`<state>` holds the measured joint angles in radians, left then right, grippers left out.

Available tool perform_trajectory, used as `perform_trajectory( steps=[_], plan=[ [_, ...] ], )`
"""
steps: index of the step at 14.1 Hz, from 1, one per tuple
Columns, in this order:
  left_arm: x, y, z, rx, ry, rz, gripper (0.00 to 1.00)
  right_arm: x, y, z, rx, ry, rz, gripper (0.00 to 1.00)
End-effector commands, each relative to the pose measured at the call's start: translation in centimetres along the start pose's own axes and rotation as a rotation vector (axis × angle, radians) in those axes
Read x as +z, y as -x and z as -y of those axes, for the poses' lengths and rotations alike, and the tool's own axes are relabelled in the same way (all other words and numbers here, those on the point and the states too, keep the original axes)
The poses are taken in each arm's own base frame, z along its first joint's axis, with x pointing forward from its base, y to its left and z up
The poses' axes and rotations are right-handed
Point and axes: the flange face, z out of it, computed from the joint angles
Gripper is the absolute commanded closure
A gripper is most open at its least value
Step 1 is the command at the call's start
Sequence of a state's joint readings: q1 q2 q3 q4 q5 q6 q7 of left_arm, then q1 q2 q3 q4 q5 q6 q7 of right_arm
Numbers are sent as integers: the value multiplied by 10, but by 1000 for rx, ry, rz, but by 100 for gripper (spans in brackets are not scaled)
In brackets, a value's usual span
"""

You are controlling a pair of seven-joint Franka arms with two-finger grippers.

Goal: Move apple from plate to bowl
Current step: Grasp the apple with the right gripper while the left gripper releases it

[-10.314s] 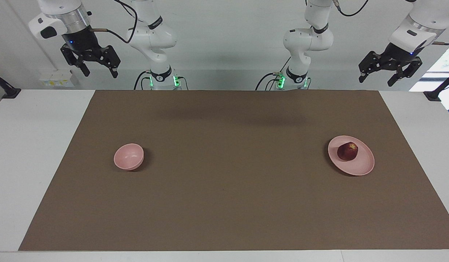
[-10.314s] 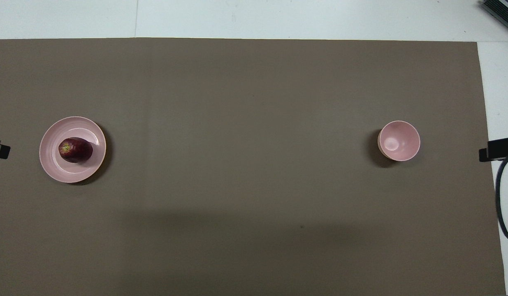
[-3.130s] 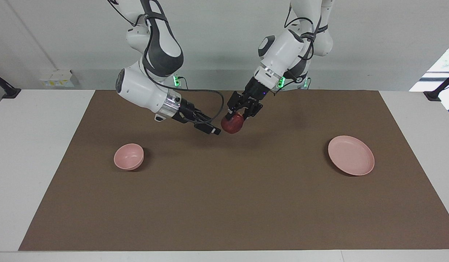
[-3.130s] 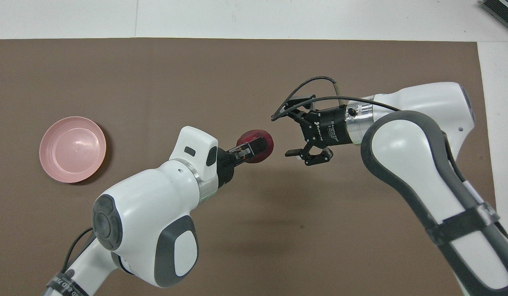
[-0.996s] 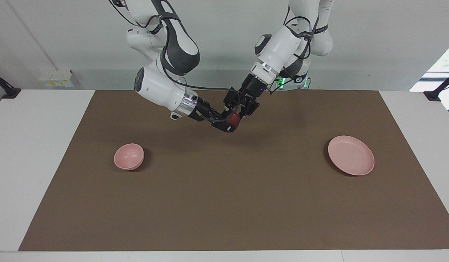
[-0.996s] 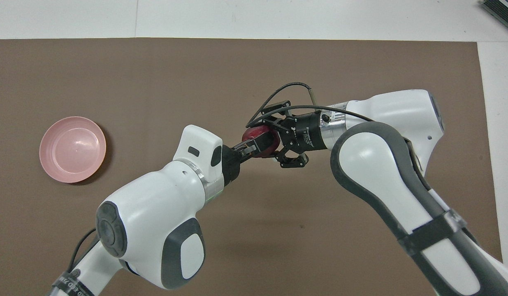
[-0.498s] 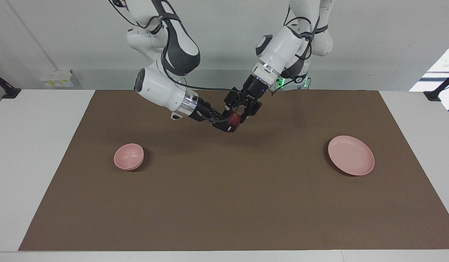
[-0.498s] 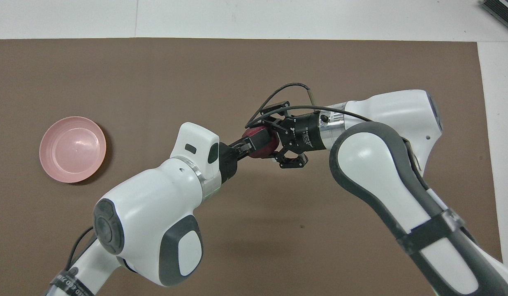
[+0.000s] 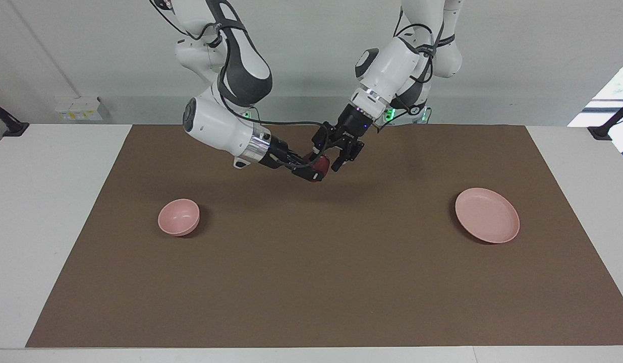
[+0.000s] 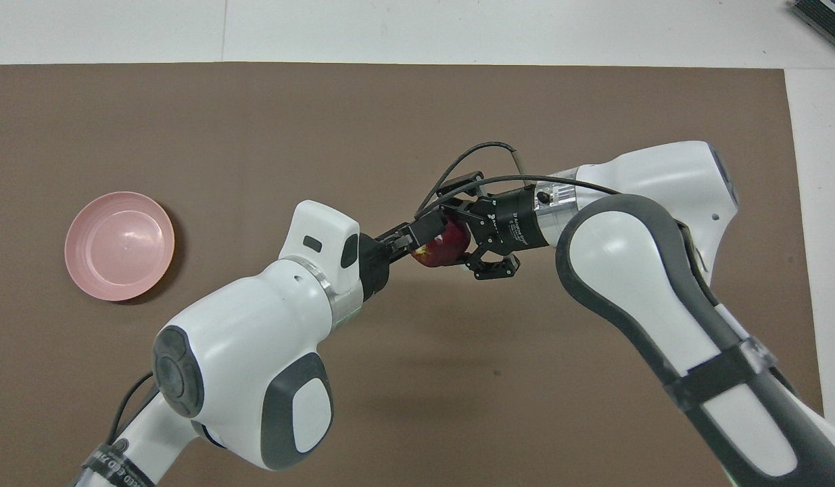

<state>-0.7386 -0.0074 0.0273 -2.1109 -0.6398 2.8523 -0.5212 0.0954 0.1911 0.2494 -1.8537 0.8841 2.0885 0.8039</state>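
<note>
Facing view, upper middle: the left hand (image 9: 326, 158) had released the apple (image 9: 321, 163), which the right hand (image 9: 315, 169) now grasped, bound for the bowl (image 9: 178, 217).

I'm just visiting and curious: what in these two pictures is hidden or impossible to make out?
- The bowl: in the overhead view the right arm covers it entirely; only the facing view shows it.
- The apple: largely covered in both views by the right gripper and left gripper crowding around it in mid-air.
- Which gripper actually holds the apple: only the overhead view shows it's the right one.
- Both arms' bases: cut off by the overhead view's bottom edge.
</note>
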Motion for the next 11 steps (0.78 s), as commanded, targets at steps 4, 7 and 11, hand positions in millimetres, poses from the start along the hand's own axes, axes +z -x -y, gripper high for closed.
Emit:
perform_trajectory(
  steps=[4,7,11],
  plan=[
    [4,-3,-1,5,-18,14,0,0,-10,-11,-146,169,-138,100],
    [6,-11,9,10,-58,46,0,-10,-25,-17,-191,206,-166,100],
    [6,-25,36,70,-152,164,0,-32,-52,-30,-275,255,-187,100]
  ],
)
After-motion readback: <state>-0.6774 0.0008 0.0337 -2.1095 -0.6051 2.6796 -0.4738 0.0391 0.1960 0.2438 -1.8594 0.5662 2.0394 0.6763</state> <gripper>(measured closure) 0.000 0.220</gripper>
